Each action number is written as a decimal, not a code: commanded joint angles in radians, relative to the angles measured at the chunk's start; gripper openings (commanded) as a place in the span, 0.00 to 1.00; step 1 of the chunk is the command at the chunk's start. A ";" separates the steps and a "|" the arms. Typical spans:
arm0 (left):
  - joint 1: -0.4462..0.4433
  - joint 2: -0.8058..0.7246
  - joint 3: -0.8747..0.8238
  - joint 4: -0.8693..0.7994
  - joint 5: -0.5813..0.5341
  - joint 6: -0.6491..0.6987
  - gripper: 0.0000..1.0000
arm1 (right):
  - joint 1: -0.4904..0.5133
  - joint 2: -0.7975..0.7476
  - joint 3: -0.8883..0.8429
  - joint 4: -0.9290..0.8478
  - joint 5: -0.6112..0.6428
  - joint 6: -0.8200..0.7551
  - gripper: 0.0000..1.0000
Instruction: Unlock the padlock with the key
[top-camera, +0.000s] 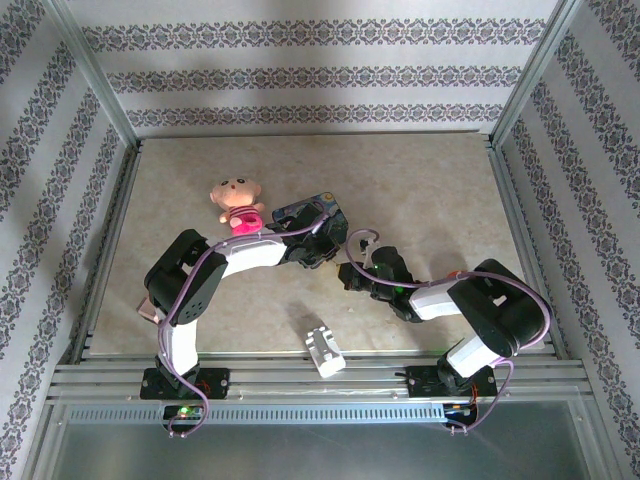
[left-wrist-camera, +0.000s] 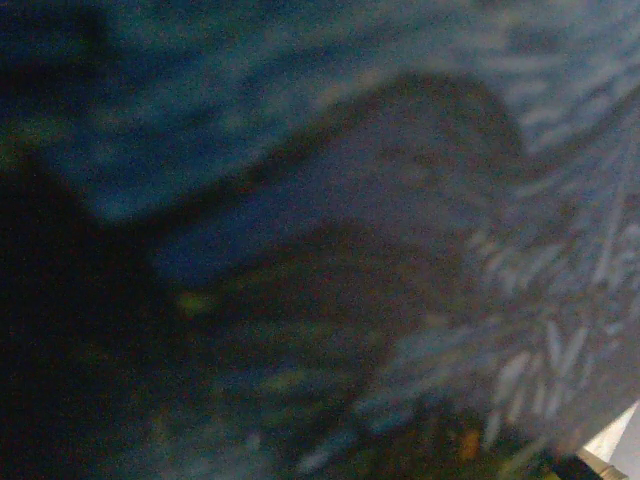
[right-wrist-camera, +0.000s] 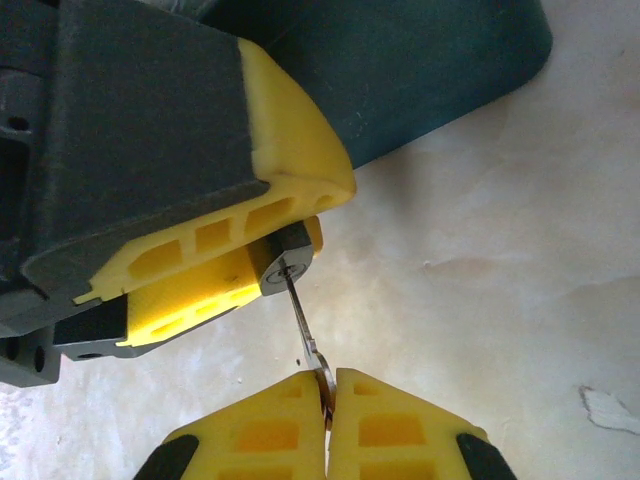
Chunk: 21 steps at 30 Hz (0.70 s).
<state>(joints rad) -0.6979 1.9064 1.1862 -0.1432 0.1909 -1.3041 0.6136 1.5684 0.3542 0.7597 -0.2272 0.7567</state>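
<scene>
Blue tin (right-wrist-camera: 420, 70) nr padlock (right-wrist-camera: 285, 262) & key (right-wrist-camera: 300, 322)

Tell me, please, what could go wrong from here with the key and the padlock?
1. The right jaws pinch the thin key only by its very end, so it may slip or pivot when turned.
2. The padlock sits at the very tip of the left jaws; twisting could rotate it loose.

- The padlock (right-wrist-camera: 284, 264): tiny, dark grey, its keyhole face turned toward my right wrist, clamped between the yellow pads of my left gripper (right-wrist-camera: 300, 240).
- The key (right-wrist-camera: 300, 318): thin, silvery, its tip in the padlock's keyhole and its head pinched in my right gripper (right-wrist-camera: 327, 387).
</scene>
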 joint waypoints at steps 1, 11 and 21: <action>0.006 0.011 0.009 0.020 0.067 -0.070 0.01 | 0.013 0.007 0.023 0.062 0.046 0.016 0.00; 0.005 0.015 0.008 0.028 0.073 -0.076 0.01 | 0.017 -0.024 0.012 0.073 0.075 0.010 0.00; 0.005 0.015 -0.005 0.040 0.076 -0.088 0.01 | 0.023 -0.050 -0.004 0.073 0.086 0.002 0.00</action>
<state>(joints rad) -0.6933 1.9068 1.1862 -0.1150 0.2050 -1.3251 0.6266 1.5513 0.3508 0.7677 -0.1719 0.7639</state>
